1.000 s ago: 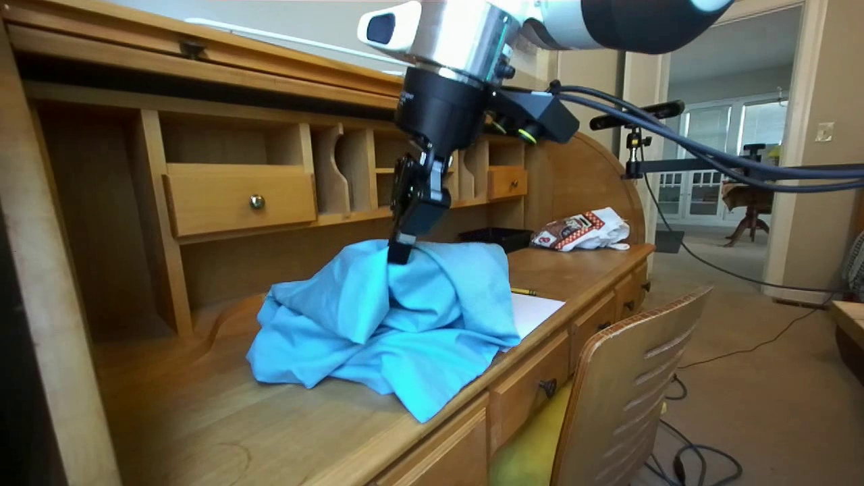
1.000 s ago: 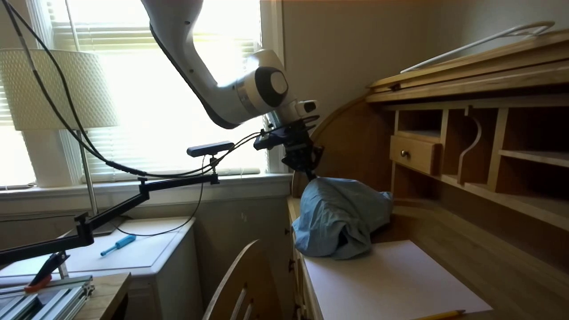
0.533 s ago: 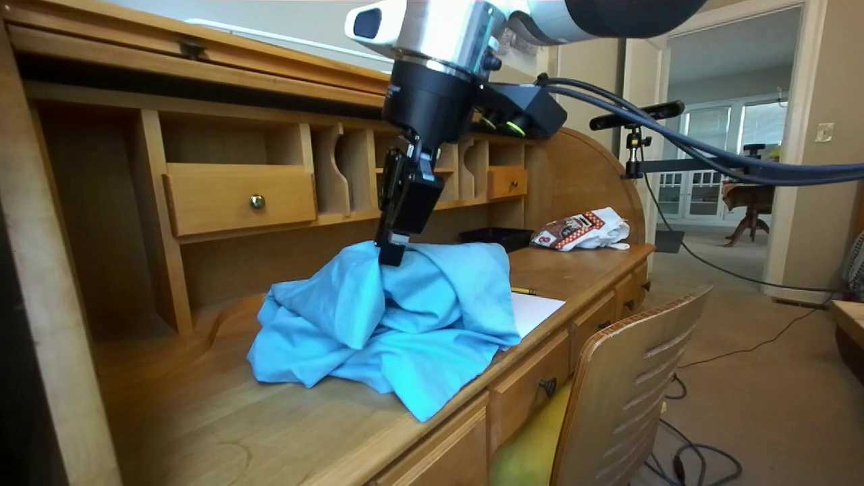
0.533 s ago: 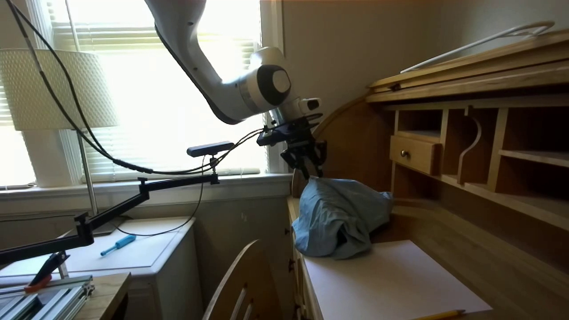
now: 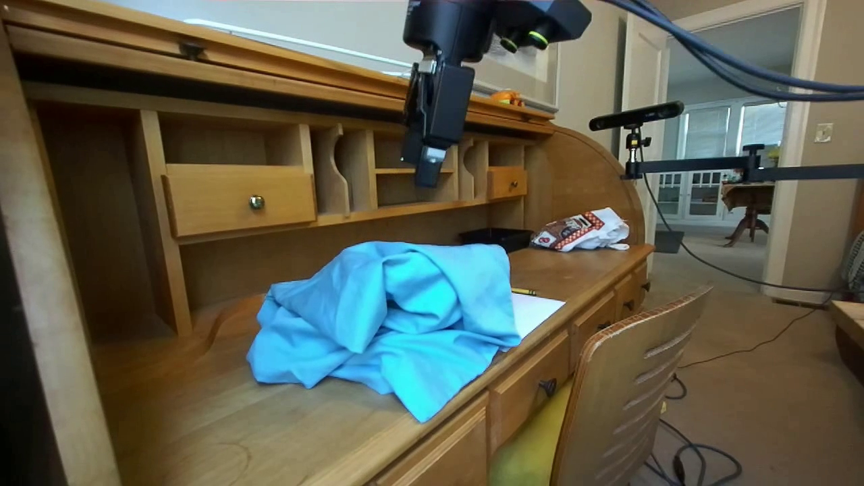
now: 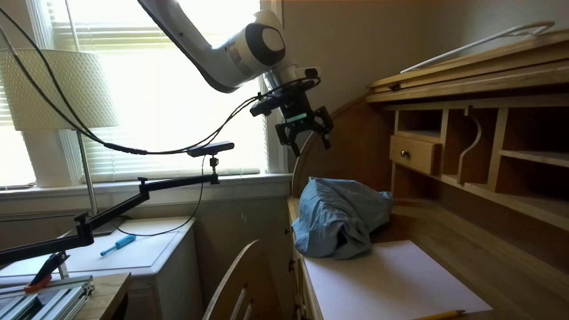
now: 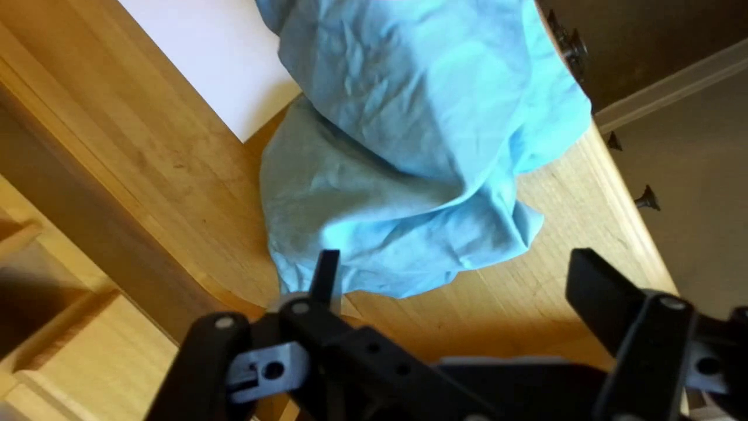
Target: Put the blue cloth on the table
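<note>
The blue cloth (image 5: 432,351) lies in a rumpled heap on the table (image 5: 196,432), a wooden desk seen in both exterior views. One corner of it reaches the desk's front edge. Above the heap hangs my gripper (image 6: 312,150), clear of the fabric, its two fingers spread wide with nothing between them. In the wrist view the cloth (image 7: 403,140) spreads beyond the open fingertips, with bare desktop (image 7: 175,169) beside it. How the cloth is folded underneath is hidden.
A white paper sheet (image 6: 382,280) lies partly under the cloth, with a pencil (image 6: 444,314) on it. The chair (image 5: 628,385) stands at the desk's front. Pigeonhole shelves with a drawer (image 5: 239,202) rise behind. A plastic bag (image 5: 584,231) and a black tray (image 5: 496,237) sit farther along.
My gripper was shut on the cloth's top a second ago. It has opened, let go and risen well above it. The cloth has stayed in place, its peak slightly settled.
</note>
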Available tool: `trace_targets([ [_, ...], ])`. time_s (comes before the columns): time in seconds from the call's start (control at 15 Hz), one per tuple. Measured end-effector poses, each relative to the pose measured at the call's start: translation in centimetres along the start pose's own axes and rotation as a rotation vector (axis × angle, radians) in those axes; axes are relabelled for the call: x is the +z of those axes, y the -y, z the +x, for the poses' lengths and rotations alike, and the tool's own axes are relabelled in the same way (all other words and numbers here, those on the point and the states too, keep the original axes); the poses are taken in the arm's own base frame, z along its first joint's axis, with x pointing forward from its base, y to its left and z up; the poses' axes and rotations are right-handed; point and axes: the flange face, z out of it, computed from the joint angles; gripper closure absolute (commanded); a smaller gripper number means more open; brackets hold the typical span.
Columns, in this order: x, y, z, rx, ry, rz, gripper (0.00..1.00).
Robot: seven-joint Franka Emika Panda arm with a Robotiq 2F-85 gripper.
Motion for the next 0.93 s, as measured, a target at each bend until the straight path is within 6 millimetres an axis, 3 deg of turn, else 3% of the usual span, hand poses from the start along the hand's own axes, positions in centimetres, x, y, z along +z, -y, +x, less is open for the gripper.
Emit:
trace_targets([
  [0.67,-7.1,-3.7,-10.7,0.14,0.291,0.015,0.0],
  [0.93,-8.5,-3.7,-12.5,0.164,0.315,0.023,0.0],
])
